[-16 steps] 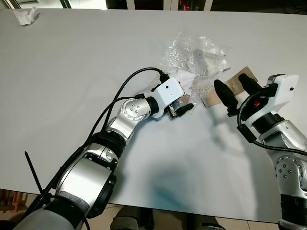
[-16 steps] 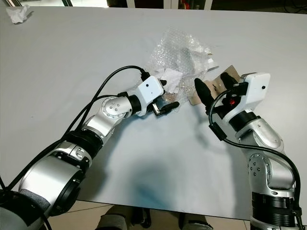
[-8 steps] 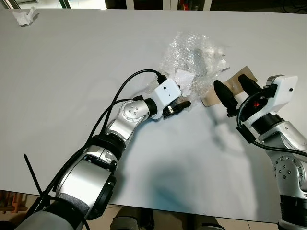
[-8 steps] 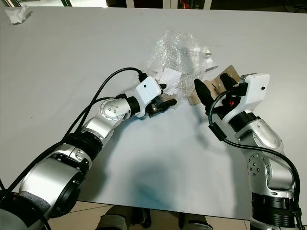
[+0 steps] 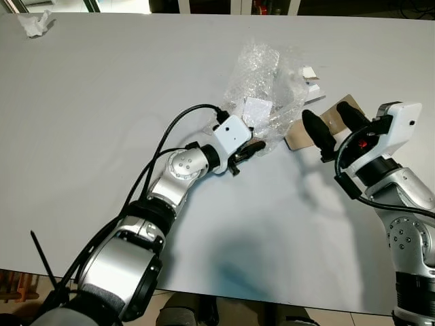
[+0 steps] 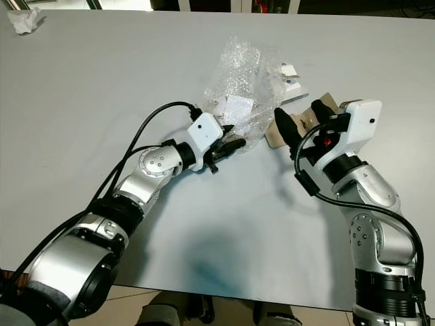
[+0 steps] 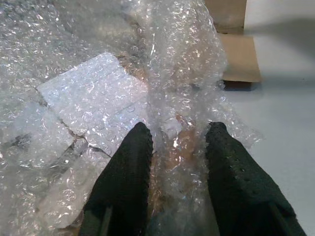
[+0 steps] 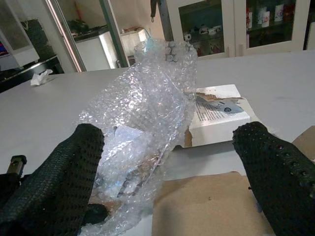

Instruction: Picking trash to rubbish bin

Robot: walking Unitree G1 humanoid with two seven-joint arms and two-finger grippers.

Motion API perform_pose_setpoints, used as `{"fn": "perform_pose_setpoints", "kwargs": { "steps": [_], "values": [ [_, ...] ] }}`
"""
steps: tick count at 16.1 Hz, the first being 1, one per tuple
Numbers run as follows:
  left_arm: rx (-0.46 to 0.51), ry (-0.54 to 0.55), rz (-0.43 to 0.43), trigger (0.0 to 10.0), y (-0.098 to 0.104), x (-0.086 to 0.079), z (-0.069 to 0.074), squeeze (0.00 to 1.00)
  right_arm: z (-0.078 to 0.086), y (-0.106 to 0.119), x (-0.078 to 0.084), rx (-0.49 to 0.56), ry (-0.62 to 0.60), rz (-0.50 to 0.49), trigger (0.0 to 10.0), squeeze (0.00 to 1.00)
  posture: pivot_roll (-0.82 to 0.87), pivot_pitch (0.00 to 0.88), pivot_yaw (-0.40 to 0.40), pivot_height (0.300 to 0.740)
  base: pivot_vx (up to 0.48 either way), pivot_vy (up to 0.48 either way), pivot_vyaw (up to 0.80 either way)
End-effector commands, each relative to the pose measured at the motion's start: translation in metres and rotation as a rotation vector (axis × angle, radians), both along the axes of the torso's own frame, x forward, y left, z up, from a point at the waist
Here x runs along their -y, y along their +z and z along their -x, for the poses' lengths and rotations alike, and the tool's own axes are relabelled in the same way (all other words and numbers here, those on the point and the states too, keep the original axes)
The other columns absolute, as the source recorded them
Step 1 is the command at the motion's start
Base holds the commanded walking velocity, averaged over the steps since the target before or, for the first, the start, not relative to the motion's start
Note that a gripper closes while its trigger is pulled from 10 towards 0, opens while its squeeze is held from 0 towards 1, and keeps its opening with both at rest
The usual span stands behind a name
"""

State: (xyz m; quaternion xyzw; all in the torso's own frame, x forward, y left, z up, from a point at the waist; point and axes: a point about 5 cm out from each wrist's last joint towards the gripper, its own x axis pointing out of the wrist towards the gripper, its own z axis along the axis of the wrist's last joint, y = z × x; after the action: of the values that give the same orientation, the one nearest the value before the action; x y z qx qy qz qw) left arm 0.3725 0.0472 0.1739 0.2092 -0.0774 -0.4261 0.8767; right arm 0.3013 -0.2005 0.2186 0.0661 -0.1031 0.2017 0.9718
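here the left gripper is clenching its two black fingers on the near edge of the bubble wrap, with a fold of the film pinched between them in the left wrist view. the bubble wrap is resting on the grey table, bunched up and rising from the pinch toward the far side, probably because the pull from the gripper is gathering it into a tall crumple. a white label is showing through its layers. the left arm is reaching forward and inward across the table, elbow low, wrist angled toward the wrap.

the right gripper is hovering just beside the wrap with its fingers spread wide and grasping nothing, poised over a flat piece of brown cardboard lying on the table. the right forearm is rising steeply from the table edge, wrist bent so the fingers are pointing toward the wrap. a small white box is sitting just behind the cardboard, beside the wrap's right edge. a crumpled white tissue is lying well apart at the far left corner. the likely step is securing the wrap for lifting.
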Motion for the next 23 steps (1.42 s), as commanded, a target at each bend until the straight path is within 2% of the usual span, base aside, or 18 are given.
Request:
{"fn": "perform_pose_setpoints", "kwargs": {
  "steps": [1, 3, 4, 5, 11, 12, 14, 17, 19, 21, 23],
  "values": [
    [-0.030, 0.015, -0.002, 0.0, -0.008, -0.003, 0.002, 0.00, 0.000, -0.002, -0.003, -0.004, 0.013, -0.004, 10.0, 0.00, -0.09, 0.245, 0.098, 0.740, 0.000, 0.000, 0.00],
    [-0.019, 0.026, 0.025, 0.0, -0.007, -0.003, 0.003, 0.00, -0.002, -0.002, -0.004, -0.003, 0.013, -0.005, 10.0, 0.00, -0.09, 0.236, 0.099, 0.740, 0.000, 0.000, 0.00],
    [0.008, 0.034, 0.054, 1.6, -0.003, -0.002, 0.005, 0.00, -0.002, -0.002, -0.004, -0.001, 0.012, -0.006, 10.0, 0.00, -0.09, 0.232, 0.098, 0.740, 0.000, 0.000, 0.00],
    [0.006, 0.024, 0.073, 0.0, -0.002, -0.002, 0.006, 0.00, -0.003, -0.002, -0.004, -0.001, 0.012, -0.008, 10.0, 0.00, -0.08, 0.230, 0.098, 0.740, 0.000, 0.000, 0.00],
    [0.001, 0.033, 0.066, 0.0, -0.004, -0.003, 0.008, 0.00, -0.003, -0.003, -0.006, 0.001, 0.019, -0.014, 10.0, 0.00, -0.08, 0.226, 0.099, 0.740, 0.000, 0.000, 0.00],
    [0.020, 0.051, 0.071, 10.0, -0.002, -0.004, 0.008, 0.00, -0.003, -0.004, -0.007, -0.002, 0.020, -0.014, 10.0, 0.00, -0.08, 0.225, 0.099, 0.740, 0.000, 0.000, 0.00],
    [0.030, 0.069, 0.080, 10.0, -0.001, -0.004, 0.007, 0.00, -0.003, -0.004, -0.007, -0.002, 0.020, -0.016, 10.0, 0.00, -0.08, 0.225, 0.099, 0.740, 0.000, 0.000, 0.00],
    [0.066, 0.130, 0.139, 10.0, 0.006, -0.007, 0.006, 0.00, -0.004, -0.005, -0.007, 0.001, 0.013, -0.019, 10.0, 0.00, -0.08, 0.216, 0.101, 0.740, 0.000, 0.000, 0.00],
    [0.160, 0.304, 0.244, 10.0, 0.025, -0.019, -0.003, 0.00, -0.007, -0.003, -0.008, 0.010, -0.005, -0.031, 10.0, 0.00, -0.08, 0.209, 0.102, 0.740, 0.000, 0.000, 0.00],
    [0.248, 0.418, 0.362, 10.0, 0.043, -0.030, -0.005, 0.00, -0.009, -0.002, -0.006, 0.019, -0.041, -0.042, 10.0, 0.00, -0.08, 0.203, 0.104, 0.740, 0.000, 0.000, 0.00],
    [0.313, 0.483, 0.388, 10.0, 0.047, -0.037, -0.003, 0.00, -0.014, 0.002, -0.005, 0.035, -0.113, -0.039, 10.0, 0.00, -0.08, 0.196, 0.106, 0.740, 0.000, 0.000, 0.00]
  ]
}}
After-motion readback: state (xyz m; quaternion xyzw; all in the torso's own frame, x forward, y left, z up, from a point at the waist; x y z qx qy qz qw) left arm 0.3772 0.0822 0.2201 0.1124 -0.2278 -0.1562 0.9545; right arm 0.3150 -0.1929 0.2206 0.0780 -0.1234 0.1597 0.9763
